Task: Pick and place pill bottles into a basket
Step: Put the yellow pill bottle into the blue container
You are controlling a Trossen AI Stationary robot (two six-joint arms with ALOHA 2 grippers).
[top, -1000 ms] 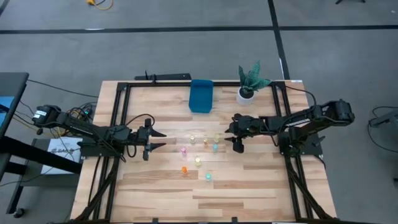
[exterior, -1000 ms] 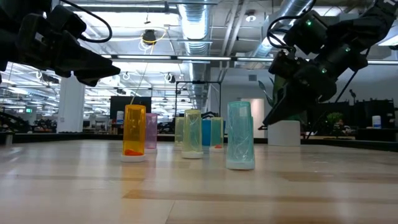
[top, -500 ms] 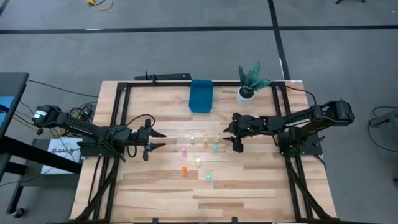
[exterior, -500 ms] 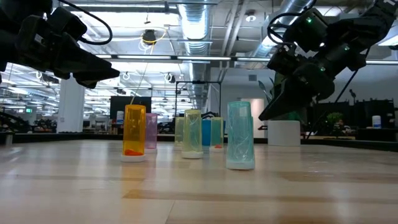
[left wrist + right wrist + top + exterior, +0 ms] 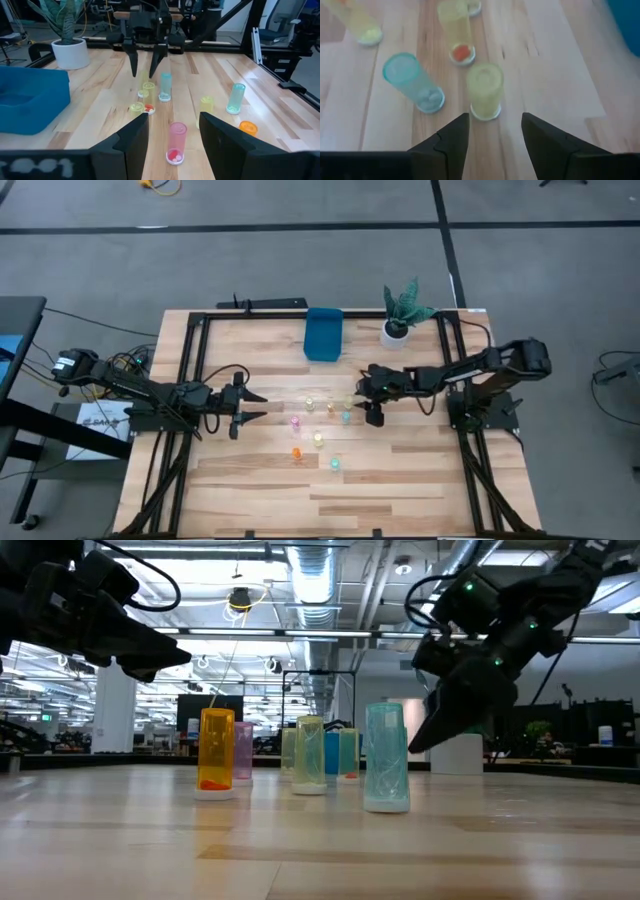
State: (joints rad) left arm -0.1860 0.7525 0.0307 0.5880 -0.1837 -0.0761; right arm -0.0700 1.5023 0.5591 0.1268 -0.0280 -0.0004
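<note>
The right end effector (image 5: 367, 402) hangs fingers apart and empty, just beside a pale yellow bottle (image 5: 485, 91) and a green bottle (image 5: 413, 83). The left end effector (image 5: 255, 406) waits open over the surface (image 5: 400, 480), well apart from the pill bottles (image 5: 318, 438) clustered mid-surface. The blue basket (image 5: 323, 334) sits beyond them. Bottle contents blur; no writing is legible.

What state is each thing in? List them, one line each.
pill bottles: upright on the table, none gripped.
basket: on the table, no bottle seen inside.
left gripper: open, empty, well apart from the bottles.
right gripper: open, empty, pointed at a pale yellow bottle.
potted plant: upright.
</note>
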